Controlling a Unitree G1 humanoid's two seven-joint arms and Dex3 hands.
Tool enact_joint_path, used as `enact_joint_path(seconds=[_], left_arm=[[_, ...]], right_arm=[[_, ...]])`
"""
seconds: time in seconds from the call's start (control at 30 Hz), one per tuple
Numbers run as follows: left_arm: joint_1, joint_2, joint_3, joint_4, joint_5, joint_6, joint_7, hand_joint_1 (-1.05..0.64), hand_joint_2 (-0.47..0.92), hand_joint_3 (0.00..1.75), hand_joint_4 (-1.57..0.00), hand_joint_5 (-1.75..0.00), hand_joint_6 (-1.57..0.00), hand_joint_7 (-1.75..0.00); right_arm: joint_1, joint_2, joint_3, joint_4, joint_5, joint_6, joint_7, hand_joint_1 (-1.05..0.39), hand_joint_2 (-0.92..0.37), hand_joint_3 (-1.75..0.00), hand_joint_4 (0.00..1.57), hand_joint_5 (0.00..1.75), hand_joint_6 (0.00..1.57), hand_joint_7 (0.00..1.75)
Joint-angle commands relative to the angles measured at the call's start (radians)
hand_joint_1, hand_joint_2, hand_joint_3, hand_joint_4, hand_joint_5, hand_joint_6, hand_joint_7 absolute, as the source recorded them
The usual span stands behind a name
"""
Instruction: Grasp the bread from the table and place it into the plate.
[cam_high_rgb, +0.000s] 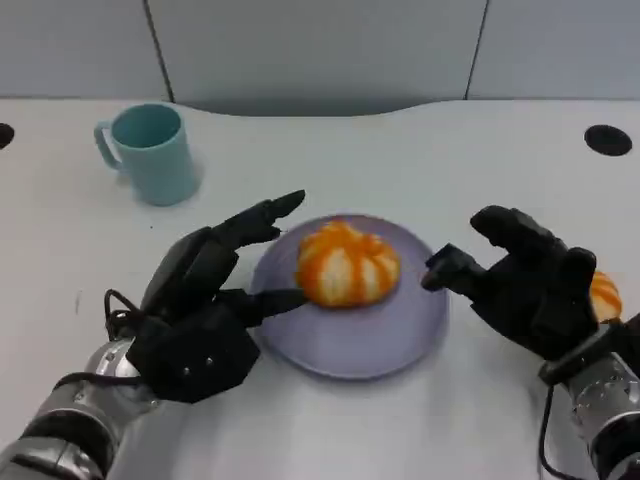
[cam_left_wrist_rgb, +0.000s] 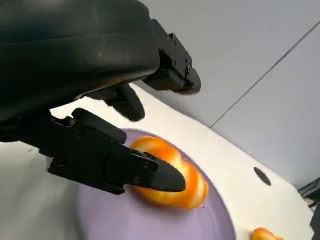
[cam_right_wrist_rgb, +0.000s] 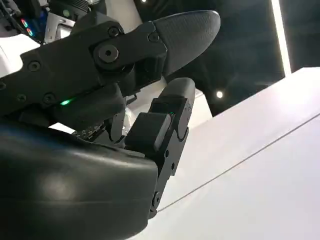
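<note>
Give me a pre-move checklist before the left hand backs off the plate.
1. Bread inside the purple plate: ok.
2. Left hand released from bread: cannot tell, a fingertip sits right at it.
3. Right hand holding nothing: ok, open beside the plate.
4. Teal mug out of the retreat path: ok, upright at far left.
5. Second orange piece behind the right hand: cannot tell what it is.

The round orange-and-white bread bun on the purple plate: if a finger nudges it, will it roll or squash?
The round orange-and-white bread bun sits on a flattish base on the purple plate, so it probably slides, not rolls. Its puffy, segmented top suggests soft and light; the left hand could dent it.
</note>
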Motion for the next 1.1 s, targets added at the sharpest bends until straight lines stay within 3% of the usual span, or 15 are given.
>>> enact_joint_path(seconds=[0.03,0.17,0.3,0.47,0.5,0.6,0.63,0.67,0.8,0.9,1.1], left_arm=[[0.072,0.025,0.121,-0.050,-0.258,-0.065,-0.418,-1.03,0.92,0.52,-0.02,-0.04,-0.07,-0.01],[0.131,0.001,0.238,-0.146,-0.543,0.023,-0.803,-1.05,0.92,0.50,0.00,0.00,-0.05,-0.01],[0.228,-0.054,0.418,-0.316,-0.933,0.398,-1.180,-1.05,0.92,0.47,-0.03,-0.02,-0.02,0.00],[0.325,-0.071,0.515,-0.432,-1.102,0.658,-1.278,-1.05,0.92,0.54,-0.05,-0.03,-0.01,0.00],[0.350,-0.056,0.530,-0.458,-1.140,0.777,-1.294,-1.05,0.92,0.54,-0.05,-0.03,-0.01,0.00],[0.394,-0.011,0.564,-0.494,-1.232,1.106,-1.355,-1.05,0.92,0.32,-0.17,-0.12,-0.16,-0.06],[0.402,-0.006,0.569,-0.481,-1.235,1.132,-1.394,-1.05,0.92,0.30,-0.20,-0.14,-0.19,-0.07],[0.408,-0.005,0.575,-0.474,-1.232,1.146,-1.420,-1.04,0.92,0.39,-0.28,-0.20,-0.26,-0.08],[0.487,-0.083,0.600,-0.485,-1.182,1.019,-1.430,-1.01,0.92,0.53,-0.50,-0.31,-0.44,-0.13],[0.507,-0.095,0.604,-0.467,-1.156,0.988,-1.445,-1.01,0.92,0.52,-0.50,-0.30,-0.48,-0.11],[0.576,-0.120,0.592,-0.570,-1.139,1.066,-1.385,-1.01,0.92,0.37,-0.44,-0.30,-0.46,-0.05]], right_arm=[[0.004,0.007,-0.004,-0.014,0.015,0.052,-0.017,-0.49,-0.91,-0.03,0.77,0.94,1.02,0.00],[0.008,0.002,0.007,-0.025,-0.004,0.016,-0.024,-0.52,-0.92,-0.03,0.77,0.94,1.03,0.01],[0.013,0.009,-0.001,-0.034,0.011,0.041,-0.021,-0.51,-0.92,-0.03,0.77,0.94,1.03,0.01],[0.017,0.006,0.003,-0.038,0.006,0.036,-0.012,-0.53,-0.92,-0.03,0.76,0.95,1.02,0.00],[0.014,-0.008,0.013,-0.031,-0.009,0.027,0.000,-0.53,-0.92,-0.03,0.76,0.95,1.02,0.00],[0.013,-0.026,0.014,-0.016,-0.016,-0.013,0.025,-0.51,-0.92,-0.12,0.76,0.84,1.02,0.00],[0.017,-0.029,0.012,-0.018,-0.016,-0.028,0.021,-0.50,-0.92,-0.13,0.76,0.82,1.02,0.00],[0.020,-0.032,0.012,-0.018,-0.016,-0.038,0.019,-0.50,-0.92,-0.11,0.75,0.85,1.02,0.00],[0.035,-0.050,0.005,-0.030,-0.002,-0.046,0.026,-0.48,-0.92,-0.07,0.71,1.00,1.03,0.01],[0.047,-0.059,0.005,-0.032,0.000,-0.058,0.033,-0.53,-0.92,-0.12,0.71,1.03,1.05,0.01],[0.076,-0.085,0.019,-0.045,-0.009,-0.013,0.018,-0.56,-0.92,-0.12,0.73,1.03,1.07,0.02]])
